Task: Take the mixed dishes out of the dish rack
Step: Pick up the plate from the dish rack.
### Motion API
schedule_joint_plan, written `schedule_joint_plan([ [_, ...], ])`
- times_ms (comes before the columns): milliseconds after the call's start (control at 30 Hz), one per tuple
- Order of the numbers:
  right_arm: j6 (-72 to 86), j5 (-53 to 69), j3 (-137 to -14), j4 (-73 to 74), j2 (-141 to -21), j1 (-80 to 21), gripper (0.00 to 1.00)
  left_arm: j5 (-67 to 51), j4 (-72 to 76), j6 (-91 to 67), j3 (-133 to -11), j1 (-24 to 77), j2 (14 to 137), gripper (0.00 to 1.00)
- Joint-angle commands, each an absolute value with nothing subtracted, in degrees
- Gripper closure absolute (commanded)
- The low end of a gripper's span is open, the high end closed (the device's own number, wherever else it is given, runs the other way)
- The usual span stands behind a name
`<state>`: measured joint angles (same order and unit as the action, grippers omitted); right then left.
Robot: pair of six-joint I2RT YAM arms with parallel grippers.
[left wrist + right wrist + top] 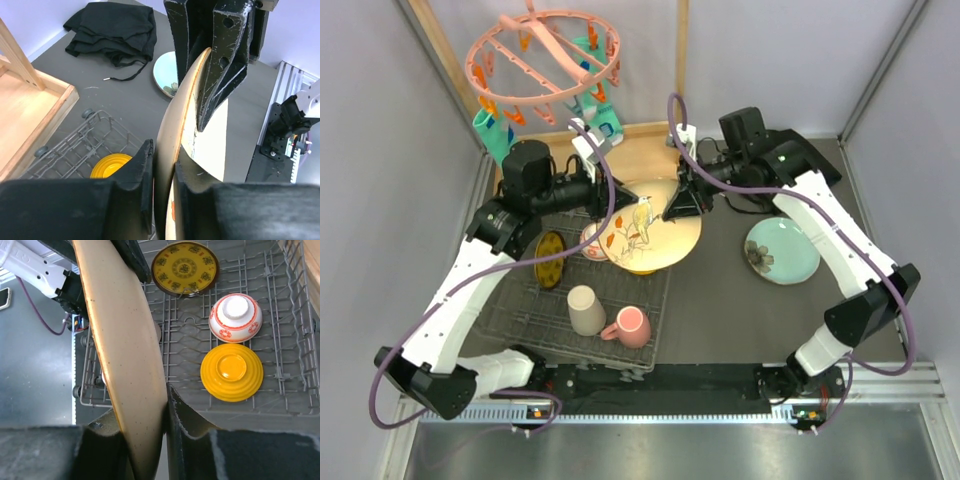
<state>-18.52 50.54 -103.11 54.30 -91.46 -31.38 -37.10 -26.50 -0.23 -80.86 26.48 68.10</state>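
Two arms share one plate above the dish rack (520,310). At the rack's left side the left arm rises from its base, bends over the far-left corner and runs level to the right. The left gripper (605,205) is clamped on the left rim of the cream bird-painted plate (645,232), its fingers (142,180) set narrow with the rim pinched between them.

Inside the rack, a yellow patterned plate (550,260) leans on edge at the left. A beige cup (586,310) and a pink mug (632,327) sit side by side along the near edge. A red-and-white bowl (235,317) and a yellow bowl (232,372) rest upside down at the far end, just beside each other.

The cream plate hangs over the rack's far-right corner and overhangs the right edge. Its painted face tilts up toward the overhead camera, and the line between the two grips runs left to right.

The right gripper (672,212) bites the rim close beside the left gripper, its fingers (185,415) closed tight on the plate's edge. Its arm reaches in from the right, elbow high and far out from the rack.

A strip of dark table (715,290) separates the rack's right edge from a pale green plate (780,250) lying flat. A wooden tray (645,150) borders the rack's far edge, and a black cloth (112,30) lies beyond the far-right corner.
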Motion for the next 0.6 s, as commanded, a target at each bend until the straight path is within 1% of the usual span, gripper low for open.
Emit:
schedule_joint_plan([
  [0,-21.97,46.41,-102.04,51.06,-87.72,-31.9,1.0,-37.18,-18.02,-4.48,-82.7,26.72,64.78,0.72],
  [33,-21.89,46.32,-101.61,51.06,-87.11,-31.9,1.0,-36.83,-18.1,-4.31,-82.71,26.63,64.78,0.63],
  [67,-21.97,46.06,-101.43,51.33,-86.84,-31.9,1.0,-36.04,-18.54,-4.22,-83.05,26.54,64.69,0.48],
  [100,-21.89,45.62,-101.34,51.5,-86.57,-31.9,1.0,-35.6,-18.72,-4.22,-83.14,26.46,64.51,0.41],
  [200,-21.97,43.35,-100.64,51.86,-85.78,-31.9,1.0,-32.88,-19.77,-4.22,-84.28,26.28,64.34,0.28],
  [300,-21.89,40.36,-99.76,52.38,-85.43,-31.38,1.0,-27.88,-21.7,-3.95,-86.57,26.1,64.16,0.22],
  [400,-19.44,39.64,-99.23,51.95,-85.52,-28.93,1.0,-23.57,-22.76,-2.73,-88.33,25.93,63.9,0.2],
  [500,-16.36,40.86,-98.0,51.51,-85.34,-22.52,1.0,-22.59,-24.08,-0.45,-88.24,25.84,63.28,0.16],
  [533,-15.91,41.3,-97.21,51.5,-85.25,-18.41,1.0,-22.5,-24.87,-0.35,-87.46,25.84,63.02,0.16],
  [567,-15.56,41.83,-96.77,51.59,-85.25,-16.46,1.0,-22.41,-25.31,1.21,-87.02,25.93,62.93,0.15],
])
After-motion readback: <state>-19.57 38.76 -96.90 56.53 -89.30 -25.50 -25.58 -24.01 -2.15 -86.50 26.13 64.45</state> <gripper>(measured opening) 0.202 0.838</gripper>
